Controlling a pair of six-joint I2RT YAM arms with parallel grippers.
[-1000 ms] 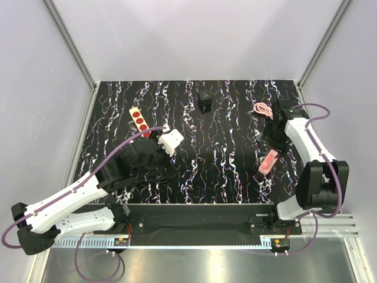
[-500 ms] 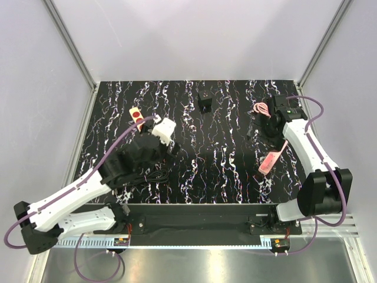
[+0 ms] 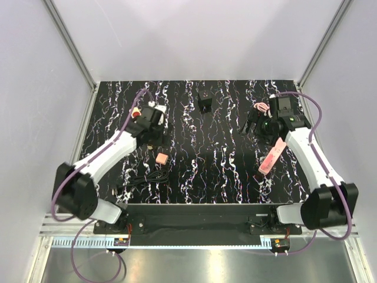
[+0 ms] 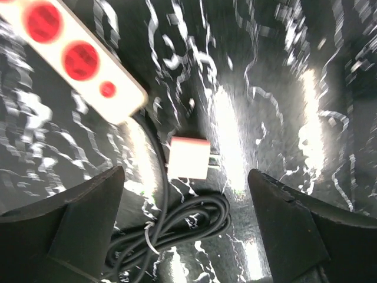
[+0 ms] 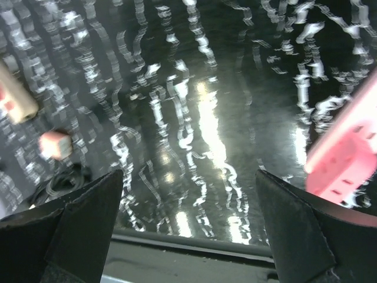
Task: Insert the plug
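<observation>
A pale pink plug [image 3: 162, 158] lies on the black marbled table with a black coiled cable [image 3: 147, 177] just in front of it. In the left wrist view the plug [image 4: 188, 158] lies between a cream power strip with red sockets [image 4: 76, 59] and the cable coil [image 4: 177, 227]. My left gripper [image 3: 152, 131] is open and empty above them, and it also shows in the left wrist view [image 4: 185, 236]. The arm hides most of the cream strip [image 3: 135, 113] in the top view. My right gripper [image 3: 252, 124] is open and empty, and it also shows in the right wrist view [image 5: 188, 236].
A pink power strip [image 3: 271, 158] lies at the right, also seen in the right wrist view [image 5: 347, 159]. A pink coiled cable [image 3: 262, 107] and a small black block [image 3: 204, 103] sit toward the back. Grey walls close in the table.
My left arm has swung from the near left toward the far left, uncovering the plug and cable coil. My right gripper has lifted away from the pink strip and turned leftward.
</observation>
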